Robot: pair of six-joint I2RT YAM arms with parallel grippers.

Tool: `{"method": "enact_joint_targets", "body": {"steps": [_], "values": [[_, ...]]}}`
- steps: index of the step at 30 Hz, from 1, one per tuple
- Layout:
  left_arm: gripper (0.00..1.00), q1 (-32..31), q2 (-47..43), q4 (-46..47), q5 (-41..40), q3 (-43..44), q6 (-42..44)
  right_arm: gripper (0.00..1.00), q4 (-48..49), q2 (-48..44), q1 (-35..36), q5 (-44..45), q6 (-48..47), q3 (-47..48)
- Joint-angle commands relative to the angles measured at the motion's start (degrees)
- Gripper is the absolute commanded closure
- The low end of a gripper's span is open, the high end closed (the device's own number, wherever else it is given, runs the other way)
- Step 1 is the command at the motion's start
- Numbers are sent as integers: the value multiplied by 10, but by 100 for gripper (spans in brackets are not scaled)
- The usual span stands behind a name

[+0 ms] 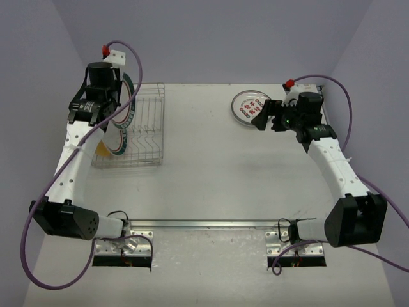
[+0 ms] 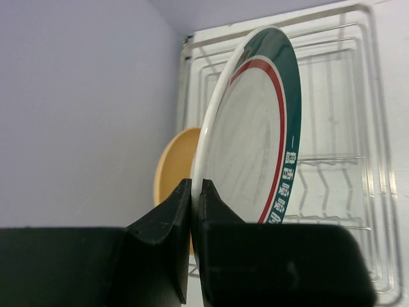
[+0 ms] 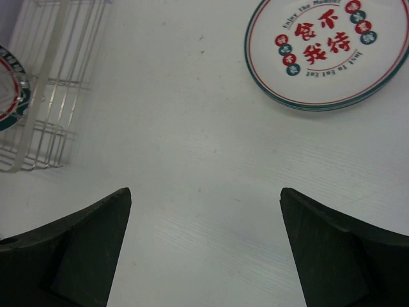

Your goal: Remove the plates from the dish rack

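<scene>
From above, we have the left gripper (image 1: 110, 110) over the left side of the dish rack (image 1: 146, 131), with a teal-rimmed plate (image 1: 128, 102) standing on edge in its grasp. A sliver of the orange plate (image 1: 102, 150) peeks out at the rack's near left corner. Far right on the table (image 1: 217, 179), a red-lettered plate (image 1: 249, 107) lies flat, and the right gripper (image 1: 263, 119) hovers just beside it.

On the left wrist camera, the black fingers are pinched tight on the teal-rimmed plate's white edge, so the grip looks firm. The orange plate sits upright behind it and the rack wires run below. We cannot tell whether the held plate's lower edge is clear of the slots.

On the right wrist camera, the fingers are spread wide with nothing between them. The red-lettered plate rests ahead to the right, and the rack is far left.

By our reckoning, this is mid-unload. One plate is down, one is in hand, and another teal-rimmed one and the orange one are waiting. The next move calls for a straight lift clear of the wires, then a carry across and a tilt to flat beside or on the red-lettered plate.
</scene>
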Motion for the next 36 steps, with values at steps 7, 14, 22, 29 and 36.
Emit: {"method": "enact_joint_targets", "body": {"steps": [7,14,22,29,36], "values": [[100,-4,-52,-78,473,2,-127,1,133,-24,45,-234,78,-3],[100,-17,-61,-58,640,-73,-169,3,107,28,140,-219,61,50],[100,-21,-78,-61,684,-96,-161,8,87,86,200,-205,63,99],[100,-23,-84,-66,695,-102,-155,35,78,123,236,-215,62,125],[89,-23,-82,-66,659,-94,-158,83,95,127,247,-269,55,98]]}}
